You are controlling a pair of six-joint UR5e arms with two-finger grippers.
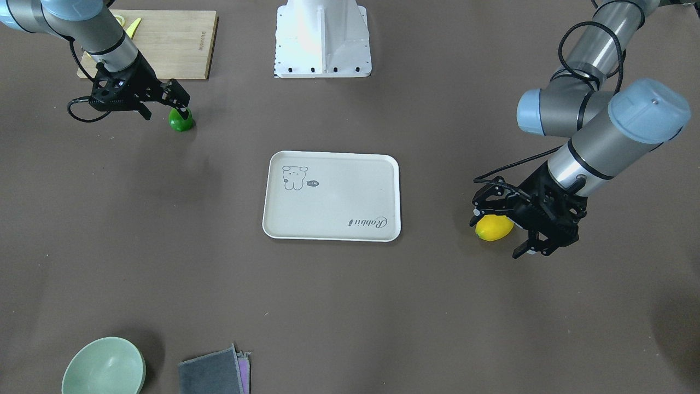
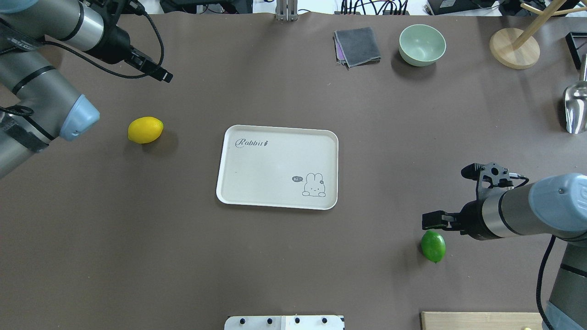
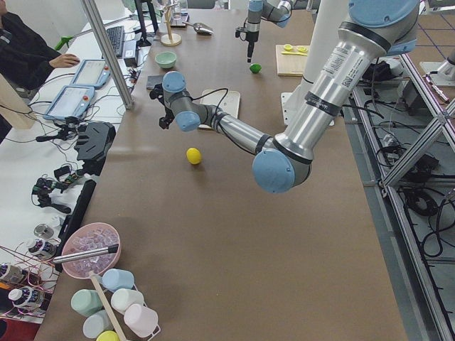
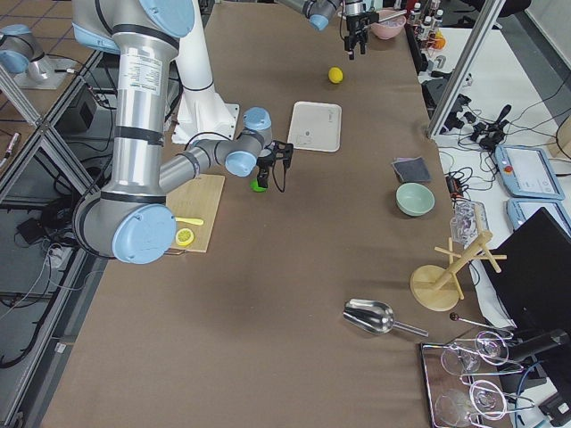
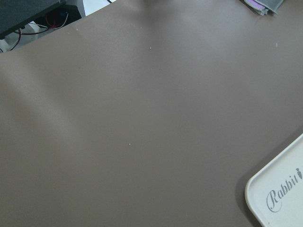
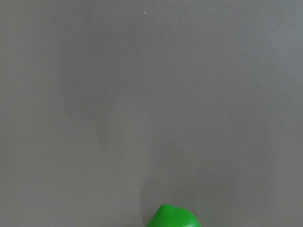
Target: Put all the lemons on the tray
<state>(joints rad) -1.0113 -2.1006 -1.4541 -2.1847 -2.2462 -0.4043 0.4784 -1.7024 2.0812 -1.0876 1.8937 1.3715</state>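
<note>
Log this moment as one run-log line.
tray: empty | yellow lemon: on table | green lemon: on table, right gripper near | left gripper: aloft, open

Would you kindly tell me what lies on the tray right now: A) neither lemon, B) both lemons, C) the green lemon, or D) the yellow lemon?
A: the tray holds nothing; the yellow lemon and green lemon sit on the table either side.

Brown table (image 2: 275, 256): tray (image 2: 257, 165) ctr, yellow lemon (image 2: 145, 130), green lemon (image 2: 433, 246), bowl (image 2: 422, 43), cloths (image 2: 357, 46).
</note>
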